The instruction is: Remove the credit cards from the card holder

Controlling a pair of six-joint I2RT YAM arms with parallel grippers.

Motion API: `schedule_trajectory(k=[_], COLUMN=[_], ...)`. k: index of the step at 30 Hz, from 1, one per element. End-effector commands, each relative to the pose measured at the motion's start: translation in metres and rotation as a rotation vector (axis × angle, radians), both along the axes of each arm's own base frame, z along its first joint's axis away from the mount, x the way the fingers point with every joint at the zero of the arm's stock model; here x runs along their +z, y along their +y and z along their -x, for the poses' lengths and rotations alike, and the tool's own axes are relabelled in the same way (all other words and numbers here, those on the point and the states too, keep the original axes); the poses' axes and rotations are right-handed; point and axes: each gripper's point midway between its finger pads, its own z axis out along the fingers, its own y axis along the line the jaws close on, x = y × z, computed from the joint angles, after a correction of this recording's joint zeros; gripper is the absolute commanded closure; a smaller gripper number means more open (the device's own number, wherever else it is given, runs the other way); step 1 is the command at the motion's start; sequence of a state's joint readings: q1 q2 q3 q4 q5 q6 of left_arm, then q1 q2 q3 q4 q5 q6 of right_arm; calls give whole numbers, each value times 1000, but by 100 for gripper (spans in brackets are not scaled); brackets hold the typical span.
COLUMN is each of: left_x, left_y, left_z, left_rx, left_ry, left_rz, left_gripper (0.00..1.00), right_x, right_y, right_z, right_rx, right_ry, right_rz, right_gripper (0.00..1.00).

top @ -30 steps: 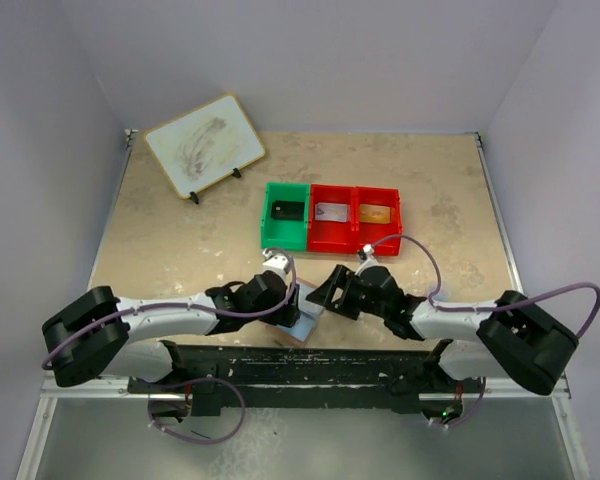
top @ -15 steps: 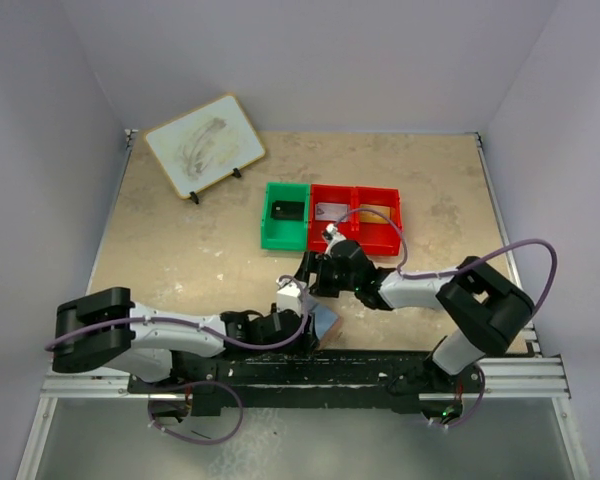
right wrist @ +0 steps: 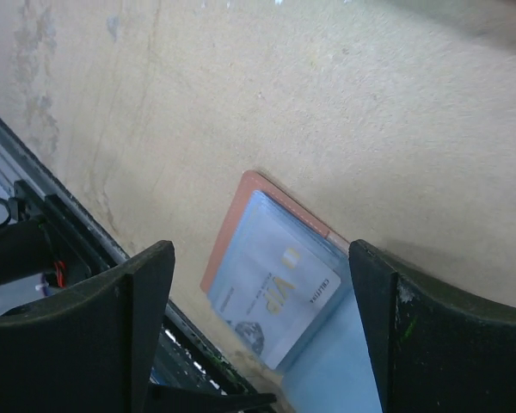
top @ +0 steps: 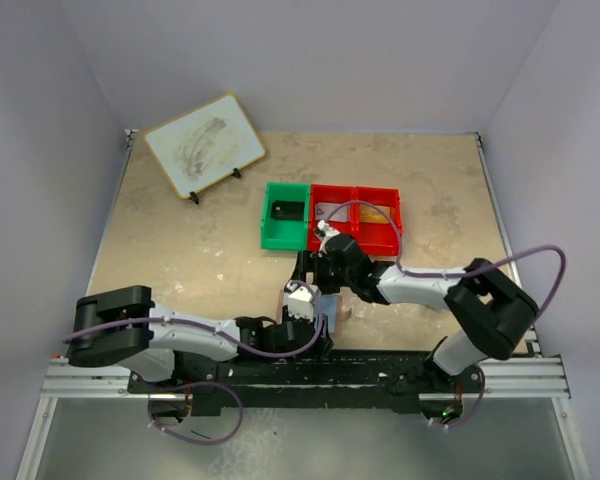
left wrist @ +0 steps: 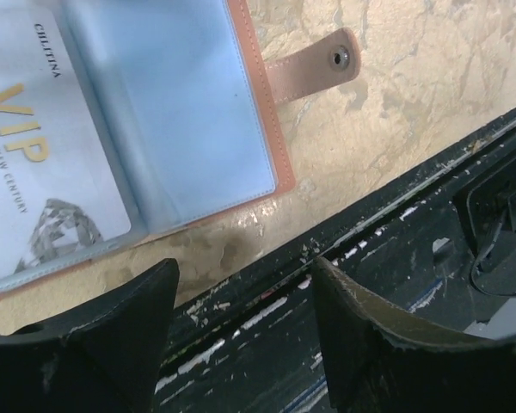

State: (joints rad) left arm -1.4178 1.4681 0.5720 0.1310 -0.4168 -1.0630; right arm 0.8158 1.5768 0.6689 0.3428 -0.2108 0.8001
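The card holder (left wrist: pixel 198 112) lies open and flat on the table (top: pixel 180 240) at its near edge, just beside the black rail (left wrist: pixel 396 258), with its pale blue panels up and its snap strap (left wrist: pixel 314 69) stretched out to one side. A VIP card (left wrist: pixel 34 172) sits in a clear pocket. The left gripper (left wrist: pixel 245 267) hangs over the holder's near edge and the rail, fingers apart and empty. The right gripper (right wrist: pixel 258 249) hovers above the holder, fingers spread wide, holding nothing
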Motion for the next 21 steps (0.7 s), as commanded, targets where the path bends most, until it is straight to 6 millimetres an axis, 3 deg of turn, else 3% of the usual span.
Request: schedule_trajectory(k=[1, 5, 7, 12, 14, 18, 21], left_x=[33, 54, 58, 69, 68, 61, 71], left_y=[10, 26, 41, 93, 106, 105, 92], left_z=[-5, 0, -6, -41, -53, -70, -72], left_rx=[53, 69, 87, 284, 345, 361, 342], left_ry=[-81, -105, -139, -290, -307, -228, -215], left_rz=[61, 167, 129, -39, -61, -23, 51], left_gripper=[39, 39, 39, 44, 46, 46, 43], right_x=[39, 55, 58, 58, 48, 44, 45], right_y=[-19, -37, -42, -49, -50, -43, -38], right_z=[-19, -22, -16, 0, 13, 28, 33], right_rx=[-104, -222, -263, -335, -322, -272, -252], right_ry=[-121, -127, -107, -59, -10, 16, 25], right_rz=[53, 31, -19, -165, -216, -267, -277], right_gripper=[13, 11, 12, 18, 22, 31, 38])
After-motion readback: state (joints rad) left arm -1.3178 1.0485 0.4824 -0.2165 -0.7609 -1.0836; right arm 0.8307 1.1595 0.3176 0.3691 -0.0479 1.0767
